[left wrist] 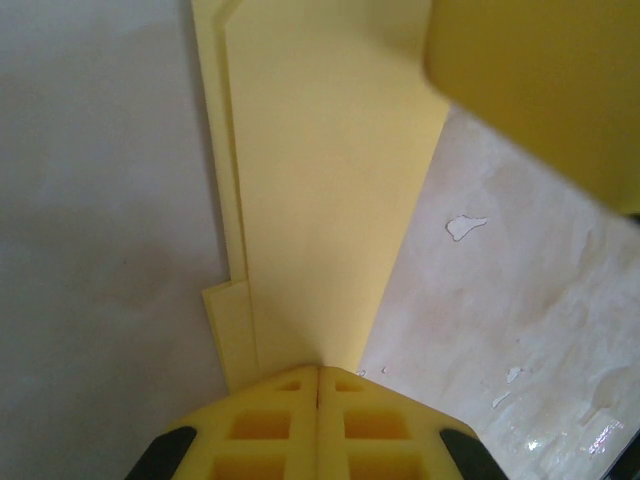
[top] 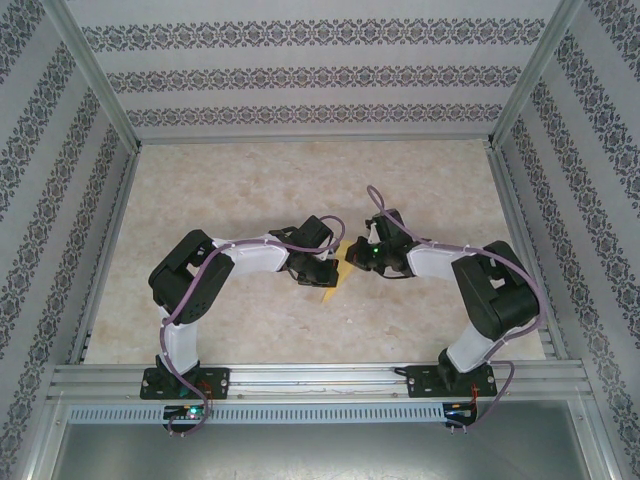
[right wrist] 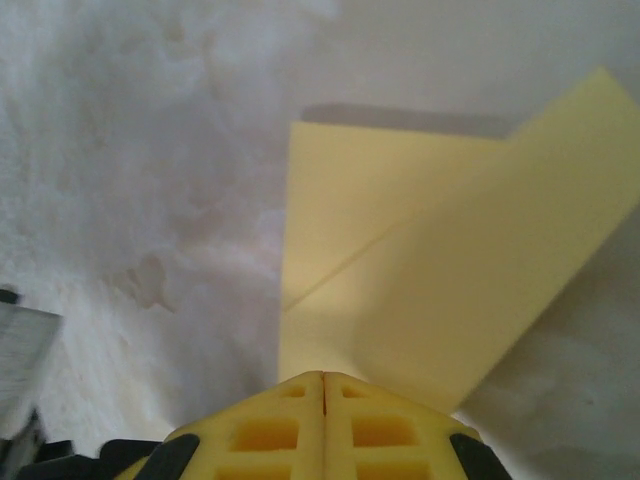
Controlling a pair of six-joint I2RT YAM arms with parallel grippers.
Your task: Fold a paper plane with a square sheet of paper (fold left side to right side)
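1. Pinching the folded paper from opposite sides, the left gripper and right gripper each have jaws pressed together on an edge.
2. It is over the middle of the table, between the arms.
3. Thin, light and limp, it likely creases or tears easily; hold edges near existing folds.

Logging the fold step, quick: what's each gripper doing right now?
Left gripper: closed, pinching the folded paper.
Right gripper: closed, pinching the same folded paper.
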